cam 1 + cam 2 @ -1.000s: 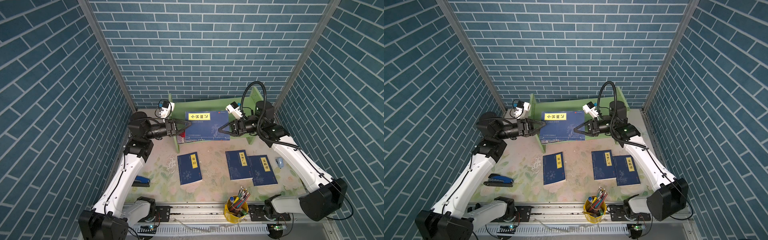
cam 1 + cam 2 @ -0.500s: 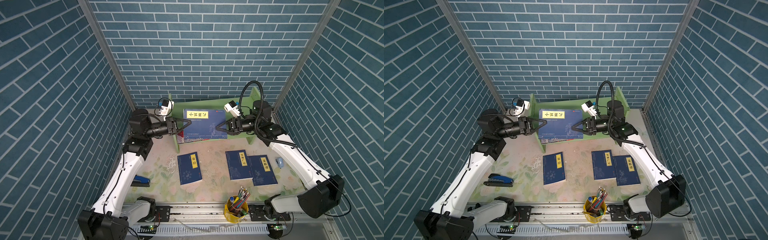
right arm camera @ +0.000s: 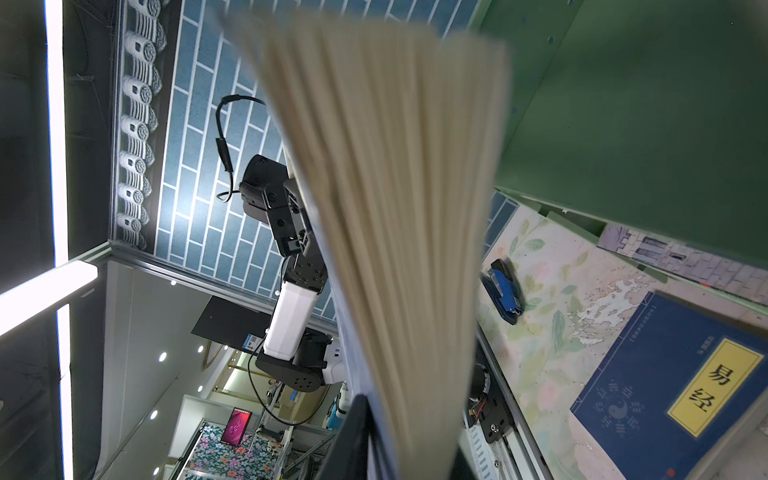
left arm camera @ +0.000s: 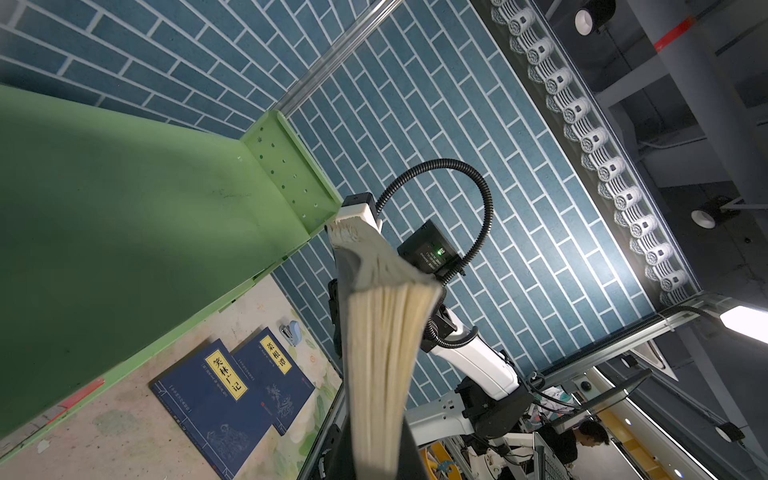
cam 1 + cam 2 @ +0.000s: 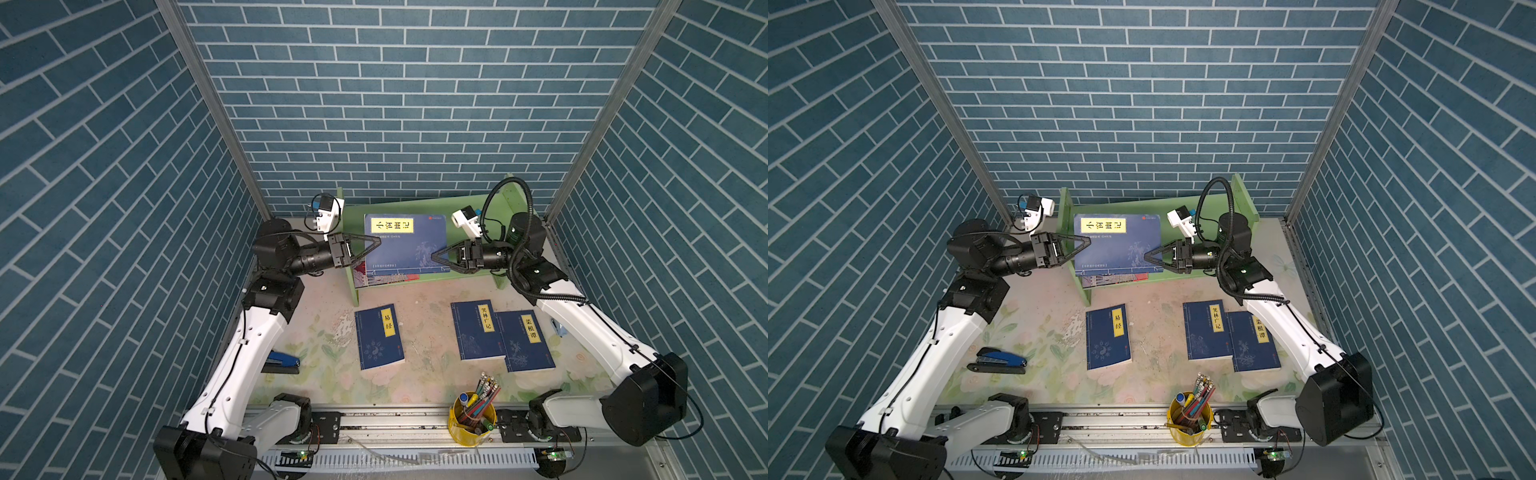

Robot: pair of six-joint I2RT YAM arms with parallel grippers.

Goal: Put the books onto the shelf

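You're mid-placement. Your left gripper (image 5: 376,241) is clenched on the navy book (image 5: 405,245), held over the shelf (image 5: 415,206). The right gripper (image 5: 435,255) seems, through the wrist view's blur, to pinch its opposite edge. Next, let go with the left gripper while the right keeps holding the book over the shelf.

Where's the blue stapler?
In both top views the blue stapler lies on the table's left side, beside the left arm, left of the lone navy book.
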